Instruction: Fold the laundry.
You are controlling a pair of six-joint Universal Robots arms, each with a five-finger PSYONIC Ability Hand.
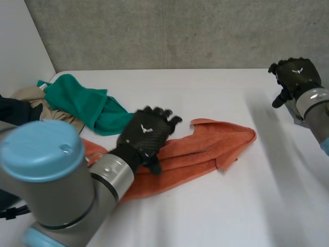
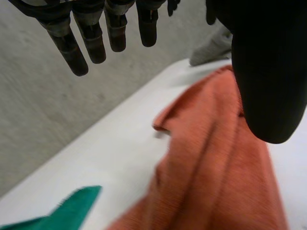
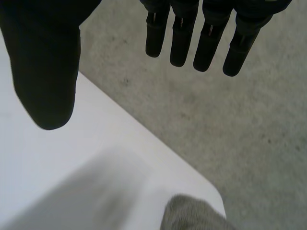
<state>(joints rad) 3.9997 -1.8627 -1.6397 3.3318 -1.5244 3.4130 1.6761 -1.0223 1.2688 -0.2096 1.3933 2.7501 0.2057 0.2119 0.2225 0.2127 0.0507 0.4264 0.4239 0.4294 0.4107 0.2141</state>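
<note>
The rumpled orange terry towel lies across the middle of the white table. The left hand hovers over its middle, fingers loose, grasping nothing. The right hand, well apart, is likewise released. Best to spread the towel flat first, then pinch two corners.

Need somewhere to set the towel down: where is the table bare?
Bare table right of the orange towel, up to the right hand, and along its back edge. Crowded at left: green cloth, beige cloth, left hand.

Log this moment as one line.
left hand: open, over orange towel | right hand: open, holding nothing | green cloth: untouched
</note>
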